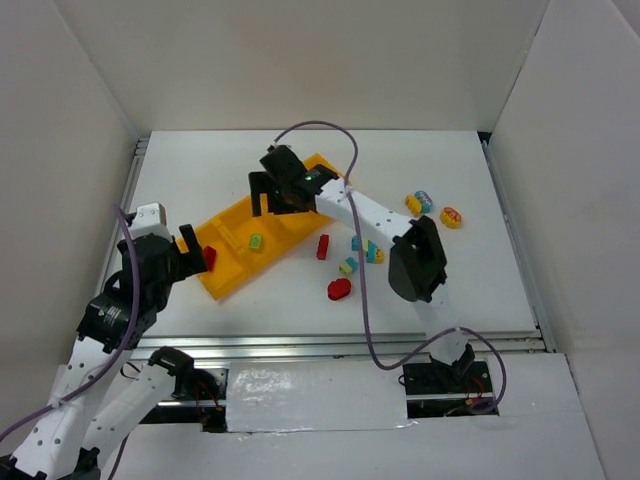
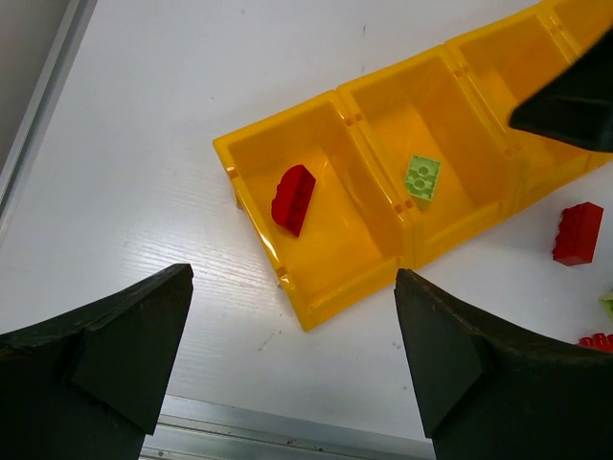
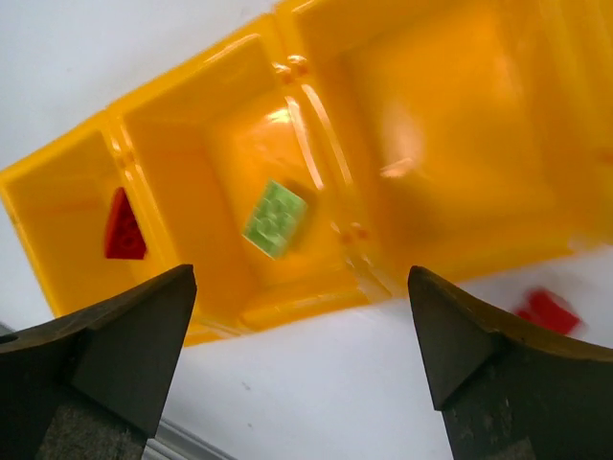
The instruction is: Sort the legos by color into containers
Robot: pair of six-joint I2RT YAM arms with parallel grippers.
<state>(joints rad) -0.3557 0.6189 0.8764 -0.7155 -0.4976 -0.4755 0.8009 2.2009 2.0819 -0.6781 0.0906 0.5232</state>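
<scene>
Hovering spread and empty above the containers, the right claw is nearer than the spread left claw to the loose legos lying rightward on the table.

The tray is glossy orange-yellow plastic, its smooth walls catching glints. The red lego and green lego in it are smooth, shiny plastic. The table is matt white, faintly grained. A brushed-metal rail lines the bench's near edge. The left gripper has matt black fingers.
</scene>
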